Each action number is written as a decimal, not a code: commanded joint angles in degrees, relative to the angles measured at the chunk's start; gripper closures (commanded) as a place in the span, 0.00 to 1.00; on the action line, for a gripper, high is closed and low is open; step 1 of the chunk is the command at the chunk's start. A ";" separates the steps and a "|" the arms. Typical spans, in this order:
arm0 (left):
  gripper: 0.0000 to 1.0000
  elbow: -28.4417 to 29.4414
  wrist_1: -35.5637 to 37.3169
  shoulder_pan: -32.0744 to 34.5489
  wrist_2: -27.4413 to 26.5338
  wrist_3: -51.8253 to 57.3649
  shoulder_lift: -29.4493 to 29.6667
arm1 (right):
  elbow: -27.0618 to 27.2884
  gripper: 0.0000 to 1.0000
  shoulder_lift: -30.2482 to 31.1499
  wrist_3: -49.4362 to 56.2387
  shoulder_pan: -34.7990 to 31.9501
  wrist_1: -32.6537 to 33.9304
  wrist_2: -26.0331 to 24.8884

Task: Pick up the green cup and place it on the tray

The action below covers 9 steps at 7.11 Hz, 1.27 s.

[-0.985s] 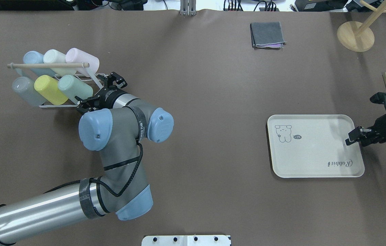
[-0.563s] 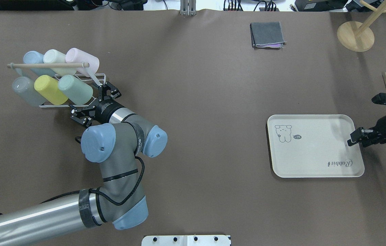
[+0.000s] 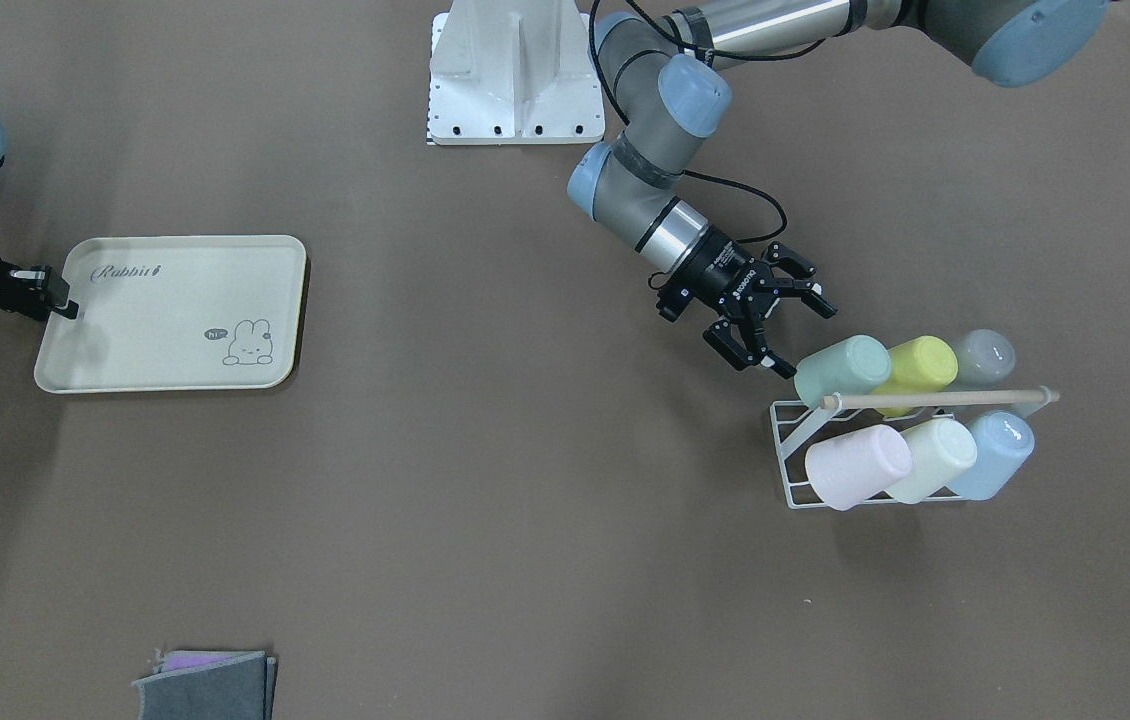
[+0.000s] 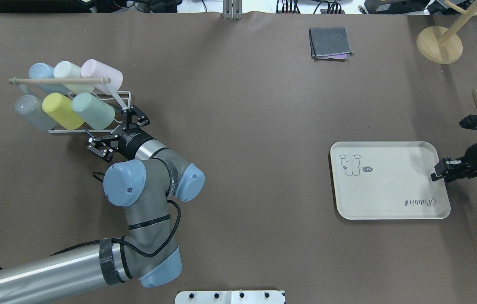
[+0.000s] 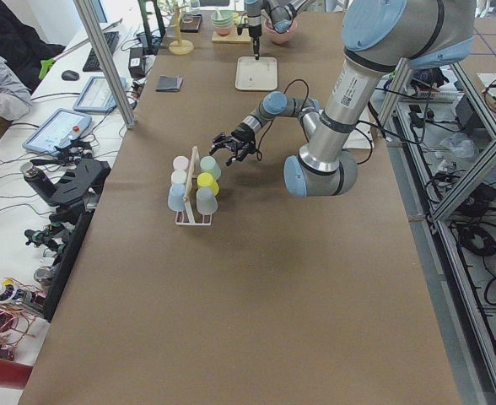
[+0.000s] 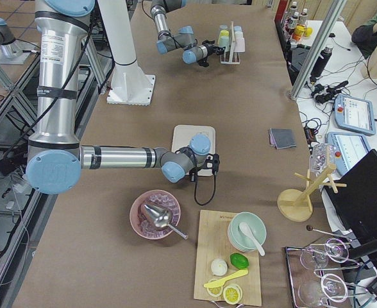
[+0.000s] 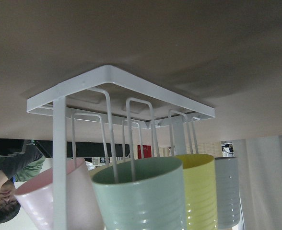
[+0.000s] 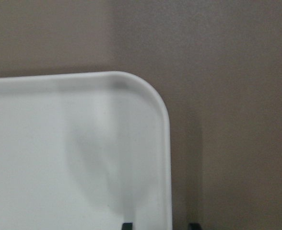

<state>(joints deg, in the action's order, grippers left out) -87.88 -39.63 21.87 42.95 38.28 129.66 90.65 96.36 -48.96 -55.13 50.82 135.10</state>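
Starting at the upper left of the overhead view, a white wire rack [image 4: 69, 131] holds six cups slanted on its prongs in two rows of three, with a wooden dowel [image 4: 57, 80] running across the top. The back row reads blue cup [image 4: 42, 76], cream cup [image 4: 67, 72], pink cup [image 4: 103, 72]. The front row reads grey cup [image 4: 31, 112], yellow cup [image 4: 61, 110], then the green cup [image 4: 93, 110] at the row's right end, its mouth turned toward the lower right.

Just beside that mouth sits the left gripper [image 4: 109, 128], jaws spread wide and holding nothing. One finger lies near the rack's right corner and the other below its front rail. The left wrist view looks straight at the green cup's rim, a rack prong inside it.

Further right, near the top edge, a folded grey cloth [image 4: 330, 42] lies on the brown table [image 4: 242, 126], and a round wooden stand [image 4: 439, 44] fills the upper right corner.

The tray [image 4: 390, 194] lies flat at centre right, well apart from the cup. At its right edge is the right gripper [image 4: 437, 174]. The right wrist view shows one tip over the tray and one outside the rim, a narrow gap between them — whether they pinch the rim I cannot tell.
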 commanded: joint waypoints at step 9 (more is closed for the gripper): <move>0.03 1.48 -0.27 0.98 -5.51 -1.62 -1.87 | -0.74 1.00 -0.39 0.17 -2.51 0.16 4.89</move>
<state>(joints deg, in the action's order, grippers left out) -86.81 -39.83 22.61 37.61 37.23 127.93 90.10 96.09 -48.99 -56.24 50.98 138.08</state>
